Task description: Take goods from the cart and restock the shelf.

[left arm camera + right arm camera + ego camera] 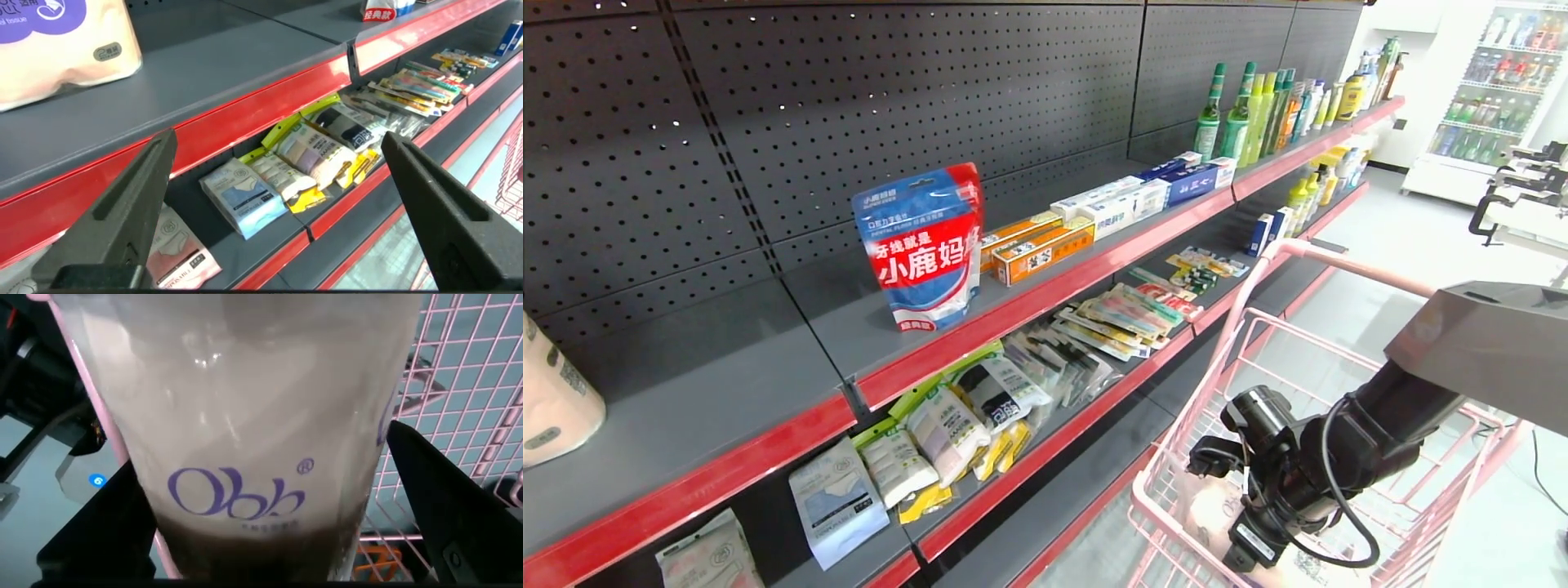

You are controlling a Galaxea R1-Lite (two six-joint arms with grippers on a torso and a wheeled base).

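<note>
Right now, head view: my right arm is down inside the pink cart (1286,245), with the right gripper (1245,543) low among the wires beside a pale wrapped pack (1201,506). The shelf (1045,298) runs along my left. It carries a blue-and-red pouch (923,245) and, well apart from it at the near end, a tissue pack (556,400) with bare grey board between them. Left wrist view: the left gripper (278,139) is spread wide with nothing in it, facing the shelf's red lip and the lower tier of packets, just below that tissue pack. Right wrist view: the pale pack sits between my fingers (458,506), which stand wide to either side of it and are not visibly pinching; pink cart wire lies behind. Judgement: this is the pick step and restocking has barely started. The next move calls for closing squarely on the soft wrap, lifting clear of the cart rim without snagging, then carrying it to the open stretch of the upper tier.
</note>
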